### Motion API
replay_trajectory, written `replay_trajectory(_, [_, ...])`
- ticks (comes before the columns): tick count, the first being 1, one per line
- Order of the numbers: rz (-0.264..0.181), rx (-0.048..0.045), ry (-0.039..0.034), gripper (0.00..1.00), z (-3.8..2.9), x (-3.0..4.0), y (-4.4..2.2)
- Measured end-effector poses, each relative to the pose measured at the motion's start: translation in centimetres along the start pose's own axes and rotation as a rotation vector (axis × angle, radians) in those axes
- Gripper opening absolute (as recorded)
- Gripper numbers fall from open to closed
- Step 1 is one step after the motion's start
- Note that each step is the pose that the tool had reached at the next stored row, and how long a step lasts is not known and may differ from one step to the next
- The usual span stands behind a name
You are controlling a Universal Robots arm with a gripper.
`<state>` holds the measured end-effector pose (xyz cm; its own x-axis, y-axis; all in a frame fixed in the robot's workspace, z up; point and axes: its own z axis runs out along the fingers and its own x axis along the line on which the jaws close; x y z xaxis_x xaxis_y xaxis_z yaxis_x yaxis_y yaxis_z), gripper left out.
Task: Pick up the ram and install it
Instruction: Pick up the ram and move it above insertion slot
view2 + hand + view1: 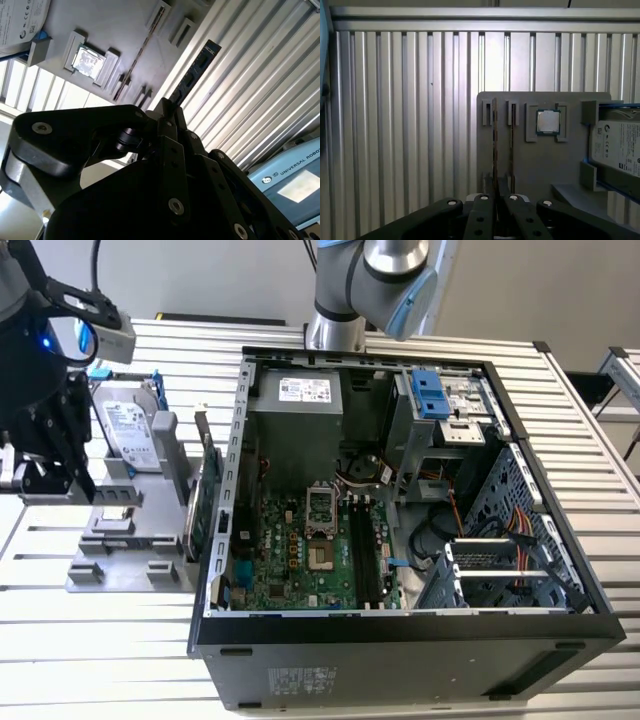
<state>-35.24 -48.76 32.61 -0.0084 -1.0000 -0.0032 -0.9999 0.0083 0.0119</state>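
The thin dark ram (193,72) seems gripped around its middle.

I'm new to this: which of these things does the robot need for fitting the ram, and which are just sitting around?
In the job: ram, held in the gripper; black memory slots in the open computer case.
Lying about: CPU chip and hard drive on the gray holder; green expansion card beside the case.

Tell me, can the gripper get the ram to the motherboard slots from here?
Probably yes. The gripper is shut on the ram, the case lies open, and nothing covers the slots.
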Motion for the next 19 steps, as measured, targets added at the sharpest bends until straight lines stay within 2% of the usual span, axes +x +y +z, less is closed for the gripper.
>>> replay_trajectory(19, [0.0,-0.0001,0.0001,0.0,-1.35,-0.01,0.02])
